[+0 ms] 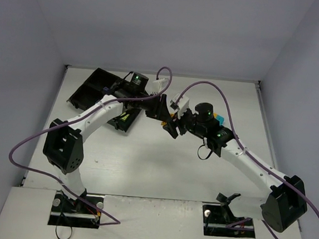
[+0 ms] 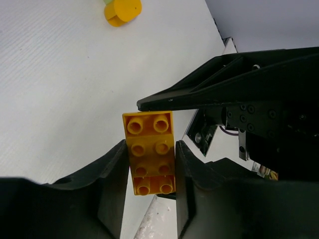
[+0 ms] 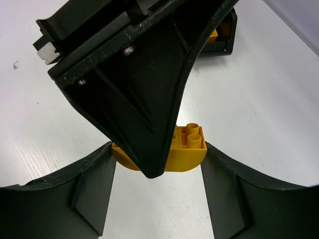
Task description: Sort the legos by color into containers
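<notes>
step: handoff of an orange brick mid-air, approx centre of table, betw the two arms (my read).
brick (image 2: 149, 152): orange 2x4 w/ studs; in the right wrist view (image 3: 187, 149) its underside looks rounded/arched. Off the table, not in any compartment yet.
L gripper (image 2: 149, 172): jaws pressed on both long sides of the brick – clamped on it. Brick's long axis runs along the fingers, far end sticking out past the tips.
R gripper (image 3: 157, 164): jaws apart, standing either side of the brick w/ no clear gap at either end; only the middle hidden by L gripper's finger. Gripping too, as far as visible.
key relation: brick sits betw R's jaws while L holds it; the two grippers meet nose-to-nose (image 1: 168, 117), roughly crosswise. L finger lies across R's view, but R's jaws still show against both ends of the brick.
tray (image 1: 95, 89): black, far-left of table, behind/under L forearm. Nearer L arm than R. Something yellow shows in its near compartment; details too small.
other bricks: one orange round piece (image 2: 123, 10) on the table near L; teal + yellow bits (image 1: 220, 119) by R wrist.
next move (judgmt): L carries brick left to the tray; R must back off first, else jaws snag.
risk: once R lets go the far end is unsupported, brick could pivot.
</notes>
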Action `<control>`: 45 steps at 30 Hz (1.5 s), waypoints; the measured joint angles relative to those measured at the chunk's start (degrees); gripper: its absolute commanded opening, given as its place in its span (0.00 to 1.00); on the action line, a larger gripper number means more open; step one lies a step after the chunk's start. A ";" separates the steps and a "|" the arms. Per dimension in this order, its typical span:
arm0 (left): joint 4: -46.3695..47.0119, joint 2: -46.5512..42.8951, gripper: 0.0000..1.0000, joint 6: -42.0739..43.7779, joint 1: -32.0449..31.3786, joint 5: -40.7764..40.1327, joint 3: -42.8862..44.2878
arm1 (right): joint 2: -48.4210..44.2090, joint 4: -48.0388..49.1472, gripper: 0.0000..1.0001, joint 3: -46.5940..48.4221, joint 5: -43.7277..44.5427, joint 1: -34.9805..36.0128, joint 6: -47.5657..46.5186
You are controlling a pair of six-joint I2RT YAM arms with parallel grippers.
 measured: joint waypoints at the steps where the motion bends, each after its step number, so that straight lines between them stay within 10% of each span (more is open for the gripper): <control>1: -0.02 0.00 0.18 -0.07 -0.07 -0.31 0.00 | 0.00 -0.20 0.05 0.00 0.04 0.02 0.02; 12: 0.33 0.00 0.07 1.11 -0.04 -1.88 0.13 | 0.00 -0.09 0.71 -0.09 3.06 0.09 3.69; 24: -3.37 6.97 0.10 5.57 10.86 -22.86 8.33 | -5.53 -1.25 0.83 -2.80 18.14 -5.57 13.75; 32: -5.05 14.93 0.32 5.81 13.99 -41.79 17.59 | -6.05 -7.15 0.85 -3.96 33.44 -6.01 25.31; 45: -7.61 26.03 0.56 5.92 15.45 -50.01 25.64 | 0.74 -16.65 0.95 -4.98 43.45 -11.06 42.01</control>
